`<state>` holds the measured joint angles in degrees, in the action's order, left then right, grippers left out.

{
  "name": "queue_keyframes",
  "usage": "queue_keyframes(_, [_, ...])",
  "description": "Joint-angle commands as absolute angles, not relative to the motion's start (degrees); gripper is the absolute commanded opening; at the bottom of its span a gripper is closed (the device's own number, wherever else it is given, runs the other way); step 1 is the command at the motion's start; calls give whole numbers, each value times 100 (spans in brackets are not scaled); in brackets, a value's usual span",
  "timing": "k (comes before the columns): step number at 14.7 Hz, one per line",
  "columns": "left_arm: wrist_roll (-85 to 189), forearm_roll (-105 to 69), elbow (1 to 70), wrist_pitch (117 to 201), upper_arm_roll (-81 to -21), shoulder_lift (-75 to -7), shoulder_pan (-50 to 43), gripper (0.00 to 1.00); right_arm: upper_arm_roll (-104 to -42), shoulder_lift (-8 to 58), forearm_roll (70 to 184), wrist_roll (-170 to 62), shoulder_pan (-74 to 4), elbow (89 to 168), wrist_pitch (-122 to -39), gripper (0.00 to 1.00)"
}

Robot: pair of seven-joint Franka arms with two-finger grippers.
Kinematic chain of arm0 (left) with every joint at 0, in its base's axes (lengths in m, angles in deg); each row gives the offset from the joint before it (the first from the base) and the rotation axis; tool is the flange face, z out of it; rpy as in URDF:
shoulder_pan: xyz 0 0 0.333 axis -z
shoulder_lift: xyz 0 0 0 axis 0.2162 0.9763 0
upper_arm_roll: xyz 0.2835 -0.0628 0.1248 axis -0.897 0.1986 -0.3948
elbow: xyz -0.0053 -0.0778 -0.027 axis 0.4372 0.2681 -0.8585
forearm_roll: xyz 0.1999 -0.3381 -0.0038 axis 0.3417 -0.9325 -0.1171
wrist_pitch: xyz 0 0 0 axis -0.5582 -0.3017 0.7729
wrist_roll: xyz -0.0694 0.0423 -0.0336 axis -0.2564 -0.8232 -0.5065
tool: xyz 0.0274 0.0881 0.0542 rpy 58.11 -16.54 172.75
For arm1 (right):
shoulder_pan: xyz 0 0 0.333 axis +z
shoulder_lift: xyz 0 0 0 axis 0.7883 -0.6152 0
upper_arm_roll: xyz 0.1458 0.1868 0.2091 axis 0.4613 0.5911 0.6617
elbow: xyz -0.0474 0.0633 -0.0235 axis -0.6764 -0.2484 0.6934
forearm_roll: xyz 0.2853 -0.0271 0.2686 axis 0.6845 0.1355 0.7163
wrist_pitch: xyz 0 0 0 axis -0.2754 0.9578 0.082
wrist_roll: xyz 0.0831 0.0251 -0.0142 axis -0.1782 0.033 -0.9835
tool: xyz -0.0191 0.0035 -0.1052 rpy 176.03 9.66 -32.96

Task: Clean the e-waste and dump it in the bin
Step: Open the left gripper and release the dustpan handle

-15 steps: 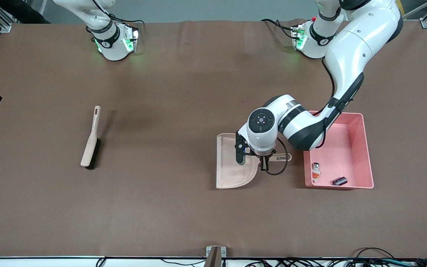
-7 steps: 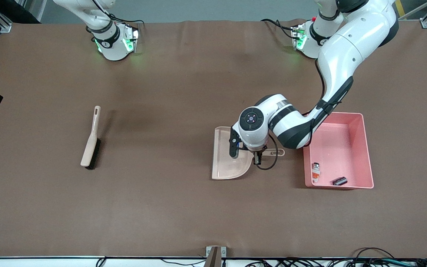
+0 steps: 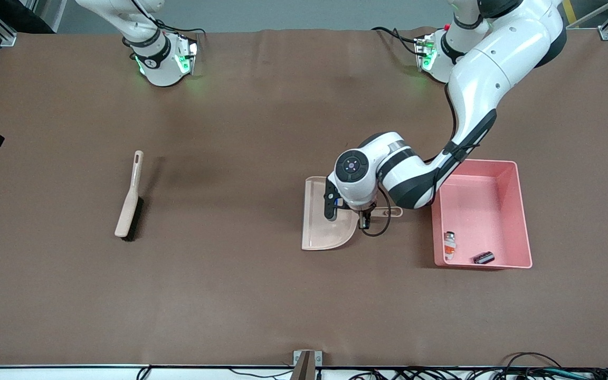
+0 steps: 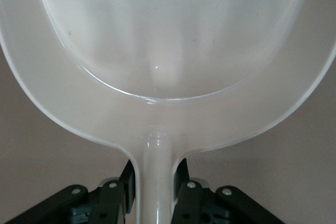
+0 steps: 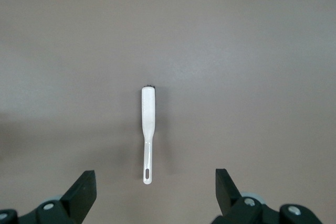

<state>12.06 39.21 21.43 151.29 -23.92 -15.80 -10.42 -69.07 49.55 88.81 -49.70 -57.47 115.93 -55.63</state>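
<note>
Dustpan slid frame-left from bin; left gripper jaws clamp its handle, lower level; right gripper waits, wide.

Dustpan: smooth glossy beige plastic, faint sheen across scoop. Bin: pink plastic, smooth, slight gloss. Brush: matt beige plastic handle, dark bristles. Table cover: brown, matt, cloth-like, faintly creased. Left arm shell: glossy white plastic, black joint bands.

Pink bin, beige dustpan
</note>
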Motion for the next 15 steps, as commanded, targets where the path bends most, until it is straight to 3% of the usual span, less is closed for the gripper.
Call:
queue_keyframes(1, [1552, 4050, 2215, 15104, -2422, -1665, -959, 34, -6861, 4927, 8856, -5028, -5766, 11491, -5475, 100])
queue_keyframes(3, [1667, 4050, 2242, 15113, -2422, -1665, -959, 65, -6852, 4927, 8882, -5028, -5739, 11499, -5458, 100])
queue_keyframes(4, [1685, 4050, 2242, 15104, -2422, -1674, -959, 97, -6852, 4936, 8900, -5028, -5730, 11499, -5431, 100])
queue_keyframes(10, [1729, 3962, 2145, 14999, -2387, -1954, -1020, 100, -6852, 4936, 8917, -5019, -5616, 11499, -5229, 100])
queue_keyframes(15, [2948, 3637, 1330, 14350, -2387, -2333, -1134, 100, -6852, 4936, 8917, -5019, -5590, 11508, -5220, 100])
